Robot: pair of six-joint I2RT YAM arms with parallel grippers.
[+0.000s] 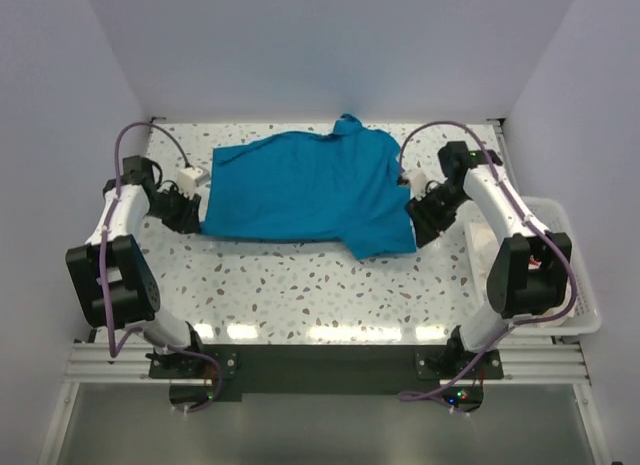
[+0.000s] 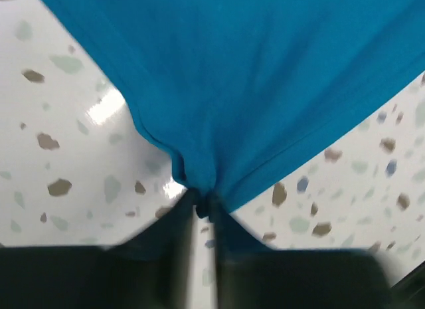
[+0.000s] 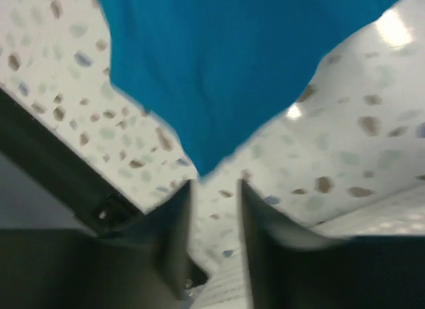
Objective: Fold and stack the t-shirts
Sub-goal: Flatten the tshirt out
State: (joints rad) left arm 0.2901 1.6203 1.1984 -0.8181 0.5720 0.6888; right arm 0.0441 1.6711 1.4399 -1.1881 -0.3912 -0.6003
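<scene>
Left end effector (image 2: pixel 202 201) was narrow, apparently pinching the teal t-shirt (image 1: pixel 300 190) corner. Right end effector (image 3: pixel 214 188) stood parted, empty. Withdrawing while snagged could rumple it.

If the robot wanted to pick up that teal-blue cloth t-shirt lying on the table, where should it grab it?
Probably by a near corner, coming in low from the side. The teal-blue cloth t-shirt has its near side up off the speckled table, so its edges offer something to pinch; the left gripper pinches one such corner.
</scene>
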